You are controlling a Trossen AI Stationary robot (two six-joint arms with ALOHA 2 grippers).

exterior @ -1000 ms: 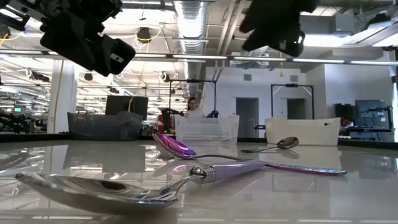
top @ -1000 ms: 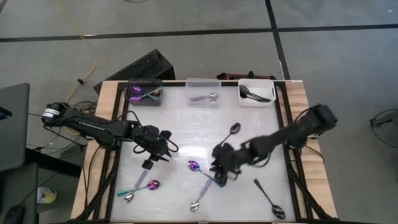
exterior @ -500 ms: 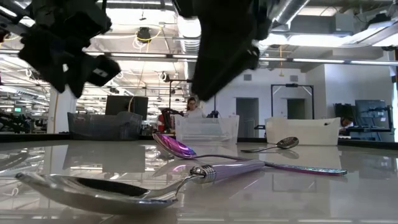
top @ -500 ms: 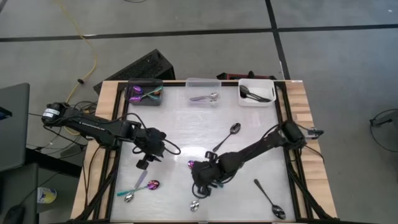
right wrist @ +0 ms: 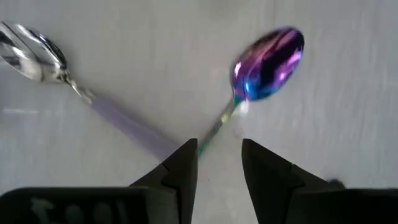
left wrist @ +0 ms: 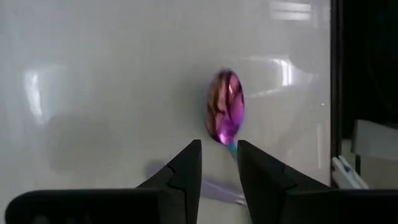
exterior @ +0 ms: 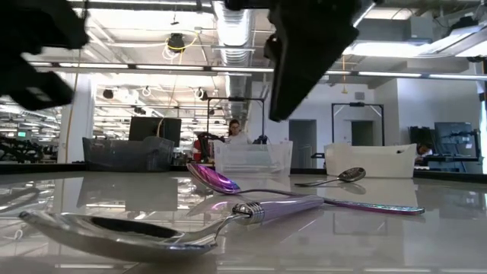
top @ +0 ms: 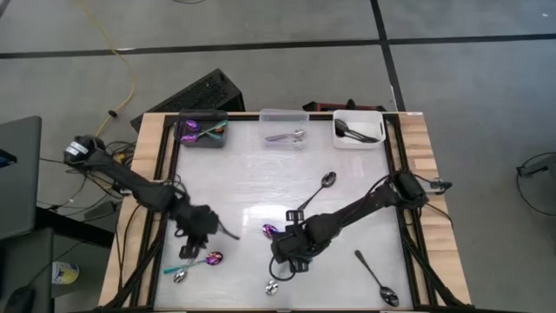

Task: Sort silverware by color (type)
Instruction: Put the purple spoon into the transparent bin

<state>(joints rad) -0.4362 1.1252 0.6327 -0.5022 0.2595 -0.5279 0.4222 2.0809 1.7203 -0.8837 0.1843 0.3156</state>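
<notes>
Since a second ago both arms have swung down over the counter's [top: 252,187] near half. Purple spoon [right wrist: 267,56] lies between right tool's [right wrist: 219,163] spread fingers; left tool [left wrist: 219,163], spread, straddles another iridescent spoon [left wrist: 225,115]. Pick step; next, descend and pinch handles.

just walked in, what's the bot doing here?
It is sorting spoons by color into three bins along the table's far edge. The left gripper is open over an iridescent purple spoon near the front-left corner. The right gripper is open above another iridescent spoon, which crosses a lilac-handled silver spoon. Neither gripper holds anything yet.
</notes>
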